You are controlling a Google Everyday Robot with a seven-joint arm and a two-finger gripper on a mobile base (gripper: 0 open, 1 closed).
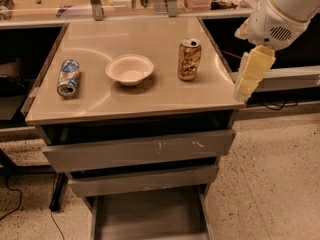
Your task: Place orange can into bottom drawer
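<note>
You see the orange can standing upright on the worktop, just right of the bowl. A crushed blue-and-white can lies on its side left of the bowl. Your tool hangs farther right of the bowl, beyond the orange can and apart from it, by the worktop's edge; it is wide open. The bottom drawer stands pulled out, low in front of the bowl.

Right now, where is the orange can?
In the camera view the orange can stands upright on the tabletop, right of the white bowl; the gripper hangs beyond the table's right edge, clear of the can.
</note>
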